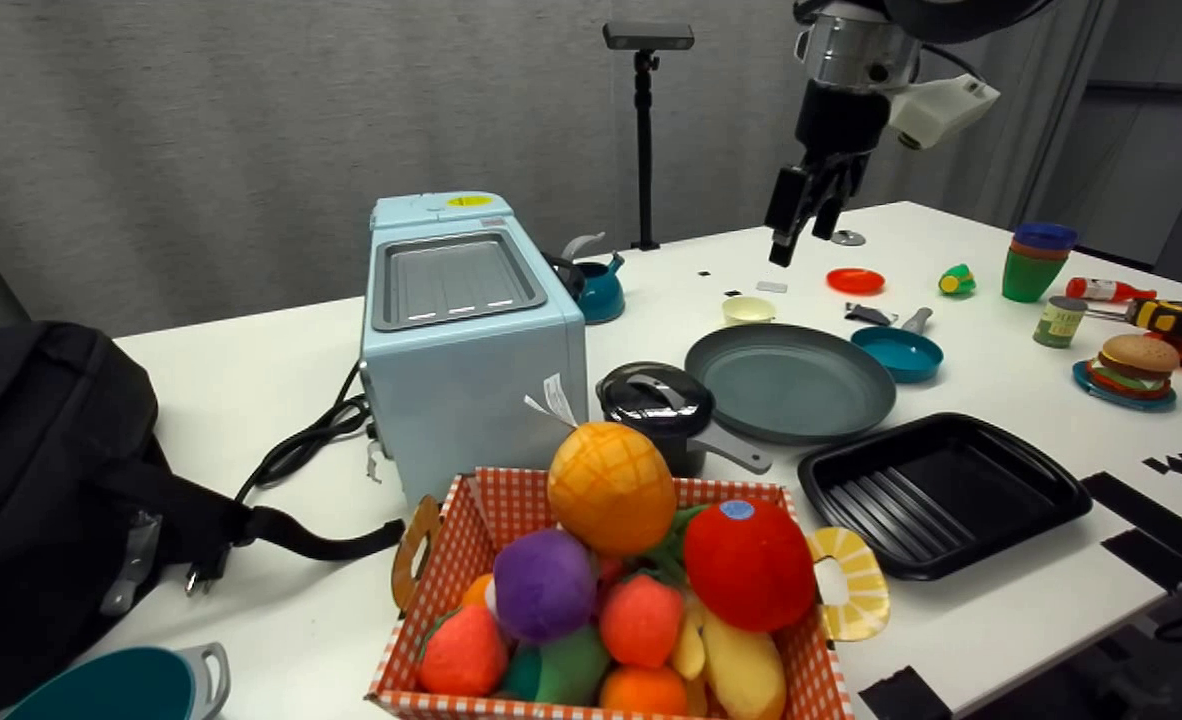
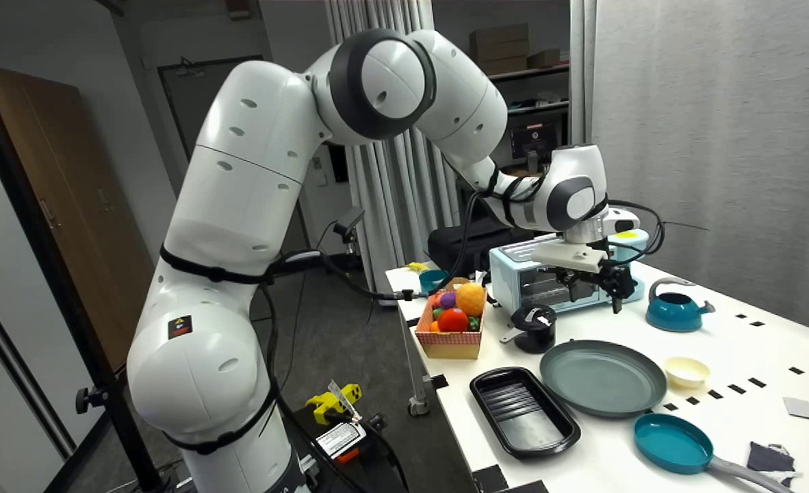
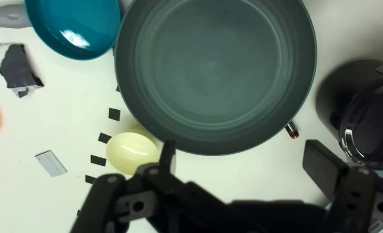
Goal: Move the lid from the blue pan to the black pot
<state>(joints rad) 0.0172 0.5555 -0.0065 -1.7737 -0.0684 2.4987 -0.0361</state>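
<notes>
A round glossy dark lid (image 1: 641,405) with a grey handle and shiny rim sits on the black pot (image 2: 536,340). The lid also shows at the right edge of the wrist view (image 3: 368,126), partly cut off, with the pot's side (image 3: 335,94). The blue pan (image 1: 897,355) shows its bare inside, with no lid on it; it also shows in the wrist view (image 3: 75,26). My gripper (image 3: 240,152) is open and empty, its fingers wide apart. It hangs above the table; in an exterior view the gripper (image 2: 595,301) is in front of the toaster oven.
A wide grey frying pan (image 1: 791,385) lies between the blue pan and the pot. A black grill tray (image 2: 524,411), a fruit basket (image 2: 449,342), a light-blue toaster oven (image 1: 476,380), a cream bowl (image 3: 131,152) and a teal kettle (image 2: 675,311) stand around.
</notes>
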